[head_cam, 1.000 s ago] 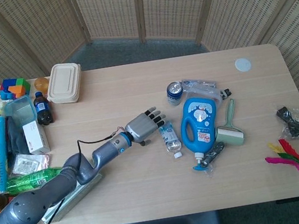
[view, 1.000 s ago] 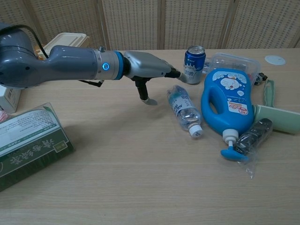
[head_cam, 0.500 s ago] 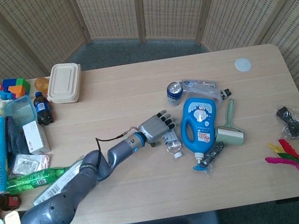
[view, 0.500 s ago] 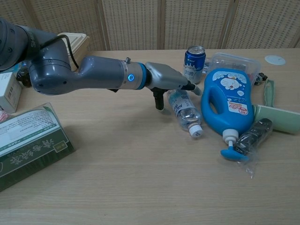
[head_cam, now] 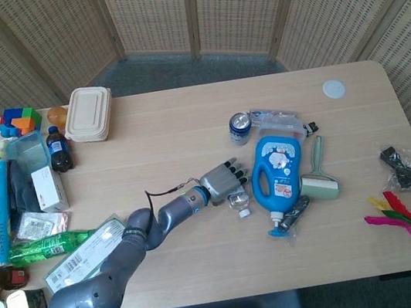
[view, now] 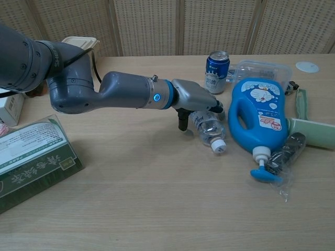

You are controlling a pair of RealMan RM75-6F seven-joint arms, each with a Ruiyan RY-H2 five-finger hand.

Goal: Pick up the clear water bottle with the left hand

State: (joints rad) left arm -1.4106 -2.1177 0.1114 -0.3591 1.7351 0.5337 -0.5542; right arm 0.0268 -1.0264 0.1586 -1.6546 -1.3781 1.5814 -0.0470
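Observation:
The clear water bottle (head_cam: 238, 203) (view: 210, 128) lies on its side at mid-table, its white cap toward the front edge. My left hand (head_cam: 224, 180) (view: 196, 99) lies over the bottle's upper body. Its fingers stretch across the top toward the blue detergent jug (head_cam: 278, 170) (view: 259, 117), and the thumb (view: 182, 123) hangs down on the bottle's left side. The fingers look extended rather than wrapped around the bottle, which rests on the table. Most of the bottle's label is hidden under the hand. I see my right hand only at the far right edge of the head view.
A blue can (head_cam: 239, 127) (view: 215, 70) and a clear plastic box (view: 261, 68) stand just behind the bottle. A green lint roller (head_cam: 317, 179) lies right of the jug. A green carton (view: 31, 157) sits at the front left, and assorted clutter lines the table's left edge (head_cam: 8, 193).
My left hand has moved right, from beside the bottle to over it. The blue jug has shifted slightly to the right.

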